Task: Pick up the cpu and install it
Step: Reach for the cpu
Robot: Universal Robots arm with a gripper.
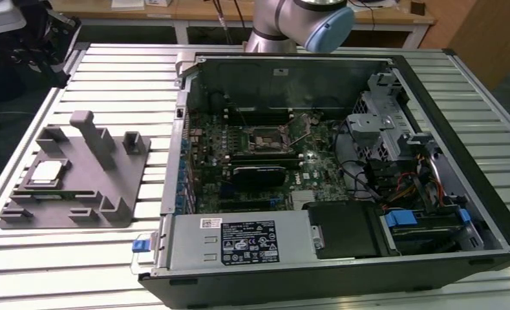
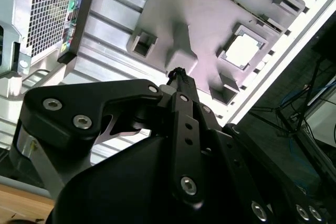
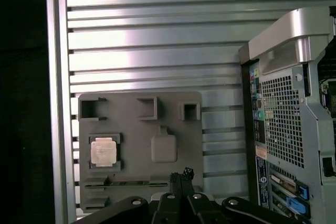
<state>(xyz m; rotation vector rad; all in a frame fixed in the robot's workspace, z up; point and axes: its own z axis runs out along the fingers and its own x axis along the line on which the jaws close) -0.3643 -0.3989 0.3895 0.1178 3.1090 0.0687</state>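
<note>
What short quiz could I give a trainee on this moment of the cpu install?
1. True or false: the cpu lies in the gray holder.
2. The fingers hold: A) nothing, B) the cpu, C) a cable.
3. Fill in: the holder sits on the exterior view's ___ of the open computer case.
Key: 1 true; 2 A; 3 left.

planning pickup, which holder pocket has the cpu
The one beside the green strip, on the holder's side at the exterior view's left; only it shows the silver cpu.
</note>
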